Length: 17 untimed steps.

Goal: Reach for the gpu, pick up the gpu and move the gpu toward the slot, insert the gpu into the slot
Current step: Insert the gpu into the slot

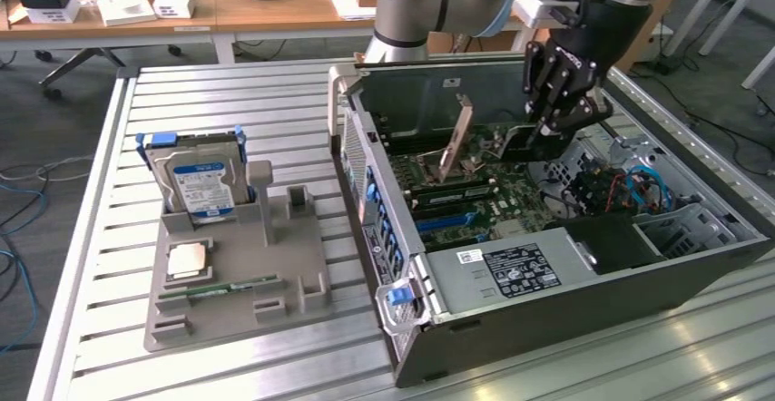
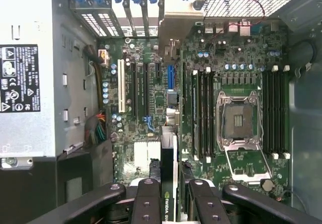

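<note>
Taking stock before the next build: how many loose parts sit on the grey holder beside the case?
3. On the holder, a hard drive stands upright at the back, a CPU lies mid-holder, and a memory stick lies nearer the front. None looks hidden.

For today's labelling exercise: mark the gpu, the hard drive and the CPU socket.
gpu [image 2: 168, 204]: wrist view, top edge between the fingers.
hard drive [image 1: 201, 186]: exterior view, blue label.
CPU socket [image 2: 239, 121]: wrist view, dark centre.
</note>
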Available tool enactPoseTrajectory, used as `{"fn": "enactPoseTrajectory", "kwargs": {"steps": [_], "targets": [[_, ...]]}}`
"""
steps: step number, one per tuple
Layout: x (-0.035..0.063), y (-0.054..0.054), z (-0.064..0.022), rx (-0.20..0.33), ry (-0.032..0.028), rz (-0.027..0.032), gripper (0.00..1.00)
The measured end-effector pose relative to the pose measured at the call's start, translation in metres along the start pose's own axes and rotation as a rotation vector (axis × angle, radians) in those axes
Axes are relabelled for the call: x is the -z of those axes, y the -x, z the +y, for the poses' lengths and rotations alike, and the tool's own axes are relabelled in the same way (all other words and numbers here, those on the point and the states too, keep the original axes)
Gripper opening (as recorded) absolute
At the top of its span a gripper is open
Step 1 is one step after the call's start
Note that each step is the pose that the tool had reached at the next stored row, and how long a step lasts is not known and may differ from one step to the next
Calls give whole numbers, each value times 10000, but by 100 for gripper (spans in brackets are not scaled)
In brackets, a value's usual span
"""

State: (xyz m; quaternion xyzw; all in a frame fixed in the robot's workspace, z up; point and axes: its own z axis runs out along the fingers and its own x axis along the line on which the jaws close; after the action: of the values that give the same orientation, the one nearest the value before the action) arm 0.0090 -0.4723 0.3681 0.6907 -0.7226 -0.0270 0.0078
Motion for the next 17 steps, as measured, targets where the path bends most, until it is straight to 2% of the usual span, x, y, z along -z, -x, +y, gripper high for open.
{"fn": "enactPoseTrajectory", "kwargs": {"steps": [3,5,17], "targets": [[-41,-2,10,5,4,-92,26],[-77,-3,17,6,5,-126,26],[-297,-11,50,9,7,-173,26]]}}
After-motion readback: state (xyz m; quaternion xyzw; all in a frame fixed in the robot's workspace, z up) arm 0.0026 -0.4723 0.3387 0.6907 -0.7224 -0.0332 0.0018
